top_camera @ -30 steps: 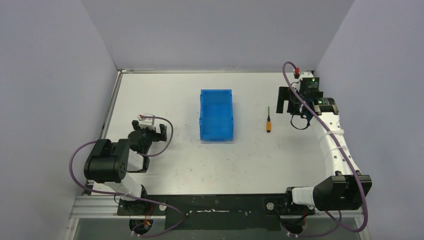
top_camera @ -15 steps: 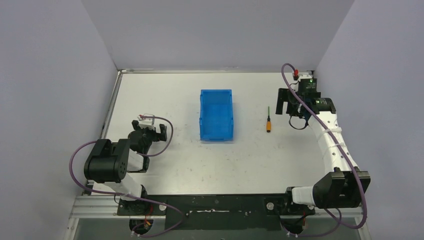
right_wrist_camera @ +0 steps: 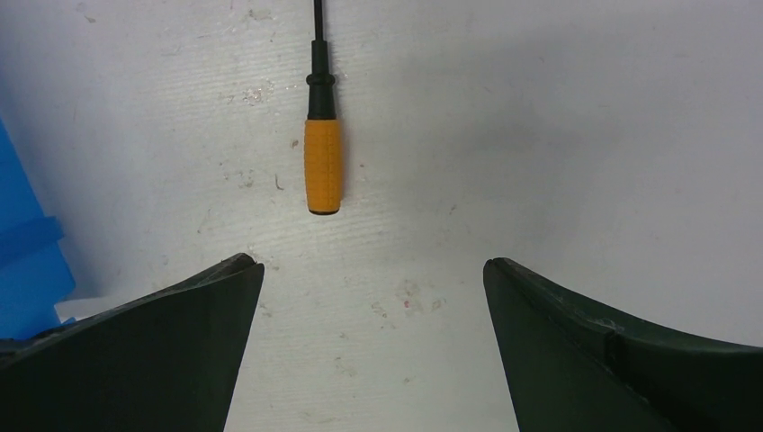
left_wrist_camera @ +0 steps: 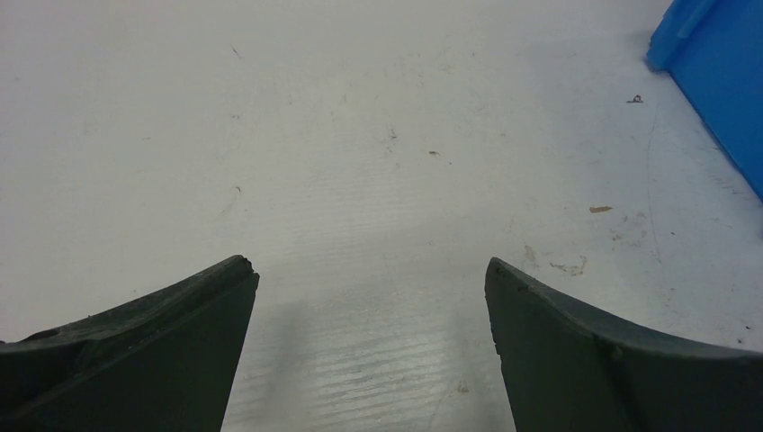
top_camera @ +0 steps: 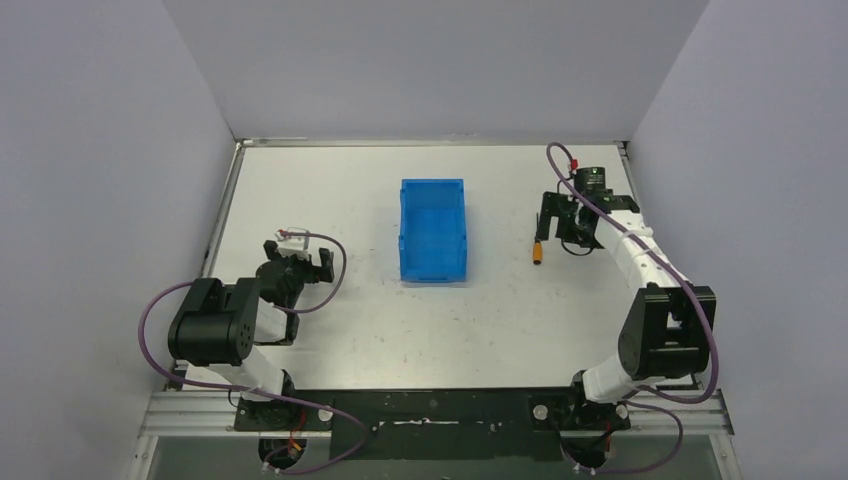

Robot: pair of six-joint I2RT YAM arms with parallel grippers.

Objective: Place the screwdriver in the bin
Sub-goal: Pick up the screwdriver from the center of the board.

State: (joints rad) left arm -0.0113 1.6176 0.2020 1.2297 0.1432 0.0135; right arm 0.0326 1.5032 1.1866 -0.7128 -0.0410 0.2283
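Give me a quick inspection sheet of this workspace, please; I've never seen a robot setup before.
Surface: white table, scuffed and faintly stained.
Job's things: orange-handled screwdriver lies flat, right of the blue bin and apart from it; the bin looks empty.
Clutter: a few small specks only.
Claws: left claw open over bare table; right claw open, with the screwdriver just ahead of it, ungripped.
Cables: purple cables hang in loose loops.
Surroundings: plain pale walls on three sides.

bright blue bin (top_camera: pixel 433 262), screwdriver (right_wrist_camera: pixel 321 112) — orange handle, black shaft, white scuffed table (top_camera: pixel 330 200), pale lilac walls (top_camera: pixel 100 150)
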